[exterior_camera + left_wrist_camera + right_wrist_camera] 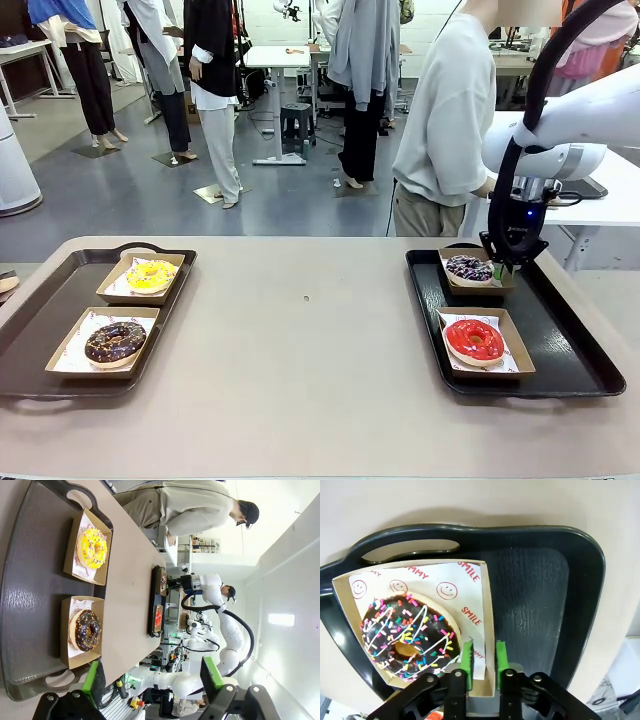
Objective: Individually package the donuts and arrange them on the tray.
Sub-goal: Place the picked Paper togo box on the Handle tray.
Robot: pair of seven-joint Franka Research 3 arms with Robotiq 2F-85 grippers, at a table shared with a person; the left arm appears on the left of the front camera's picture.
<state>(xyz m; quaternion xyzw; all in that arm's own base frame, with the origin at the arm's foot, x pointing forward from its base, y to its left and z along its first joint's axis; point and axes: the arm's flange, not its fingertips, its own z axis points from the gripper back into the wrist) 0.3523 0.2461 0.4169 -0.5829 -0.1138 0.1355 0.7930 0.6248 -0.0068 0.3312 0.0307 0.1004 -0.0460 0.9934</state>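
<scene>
Straddling the box wall (489,630) with my right hand (482,661), fingers slightly apart, I'd grip cardboard, never the soft, sticky chocolate donut (409,636) on the right tray (545,595); left hand (152,680) gapes.

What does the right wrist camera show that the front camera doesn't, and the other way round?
Right wrist view alone: the smiley faces and red lettering on the paper liner, and the right pincer straddling the box wall, pads slightly apart.

Front view alone: the left tray with the yellow donut and chocolate donut, the red donut, and the person.

Both: the chocolate sprinkled donut in its box on the right tray.
</scene>
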